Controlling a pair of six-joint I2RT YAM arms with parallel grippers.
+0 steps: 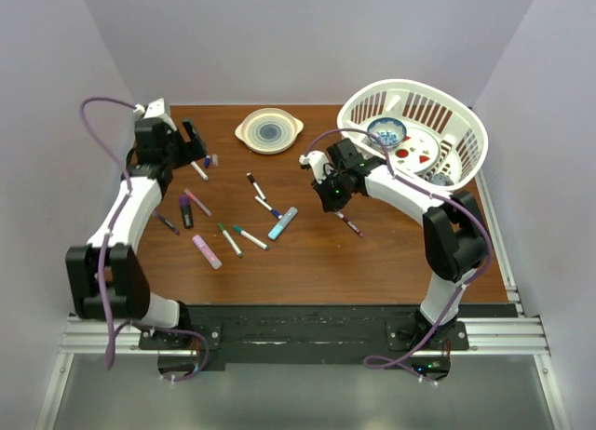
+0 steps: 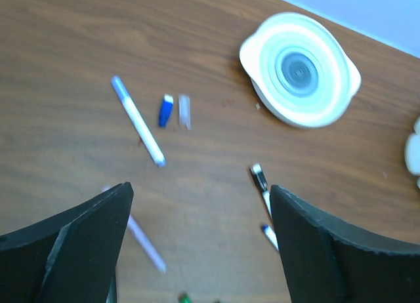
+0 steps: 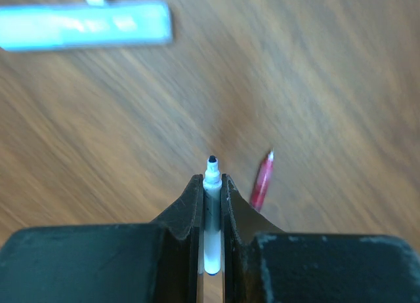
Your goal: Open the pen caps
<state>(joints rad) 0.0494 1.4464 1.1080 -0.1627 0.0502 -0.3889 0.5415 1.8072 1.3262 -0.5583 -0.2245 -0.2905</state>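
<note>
Pen bared in one claw, its cap loose on the bench

Nearest, scattered pens [image 1: 230, 241] lie on the bench [image 1: 307, 262], caps seemingly on. Beyond them the right claw [image 3: 211, 185] is clamped on a white pen barrel [image 3: 211, 250], bare tip forward, likely to put it down. Farthest, the left claw [image 2: 199, 188] hangs wide apart over a loose blue cap [image 2: 166, 110].

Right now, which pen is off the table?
The white pen clamped in the right jaws, its dark tip bare. The rest, like the red pen and the light blue marker, lie on the table.
</note>
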